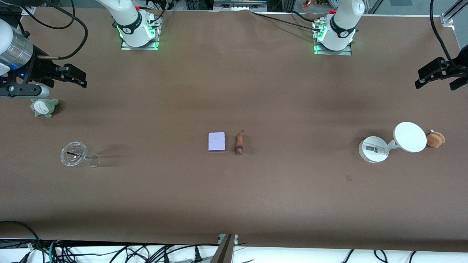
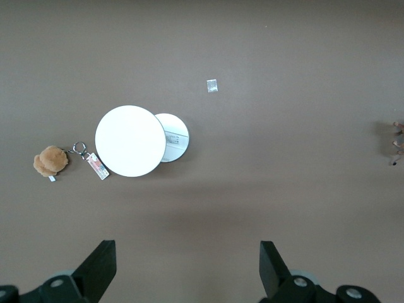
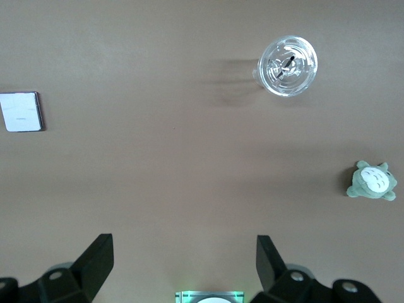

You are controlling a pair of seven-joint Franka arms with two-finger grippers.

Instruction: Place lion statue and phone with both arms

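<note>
We see the phone [image 1: 216, 141] just beside the lion statue [image 1: 239, 143], mid-counter [image 1: 234, 197]. The left gripper [image 2: 187, 268] and right gripper [image 3: 184, 265] hover high, fingers apart.

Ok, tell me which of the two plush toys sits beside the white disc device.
The tan-brown plush toy, at the left arm's end of the table beside the white disc device. The grey-green plush toy lies at the right arm's end.
</note>
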